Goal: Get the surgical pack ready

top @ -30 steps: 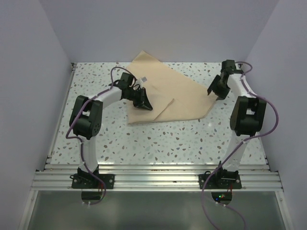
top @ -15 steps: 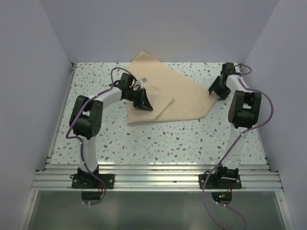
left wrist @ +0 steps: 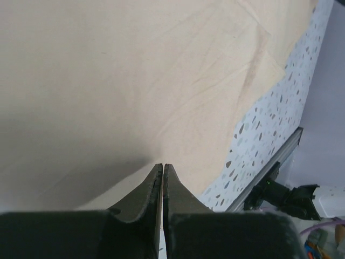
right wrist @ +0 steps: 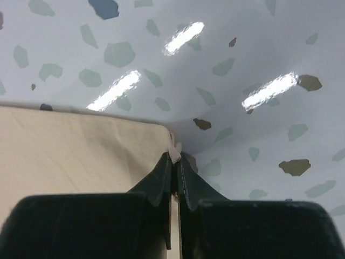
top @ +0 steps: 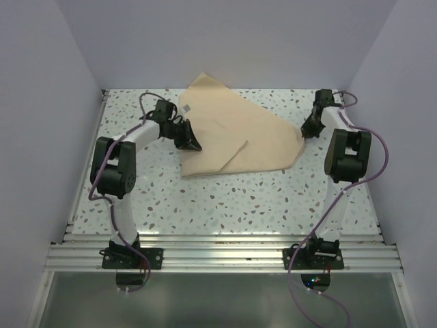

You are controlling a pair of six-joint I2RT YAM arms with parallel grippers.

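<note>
Speckled tabletop (top: 225,198) bore the fabric sheet (top: 232,133); your left gripper (left wrist: 163,166) hovered closed above it, your right gripper (right wrist: 176,157) pinched its corner.

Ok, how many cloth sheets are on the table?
1: the tan sheet lies back-centre, between the left gripper and right gripper; its folds might hide another.

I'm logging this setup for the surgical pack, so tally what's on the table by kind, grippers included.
Tan fabric sheet: 1
Grippers: 2, the left gripper and the right gripper, both closed at the sheet
Total: 3
</note>
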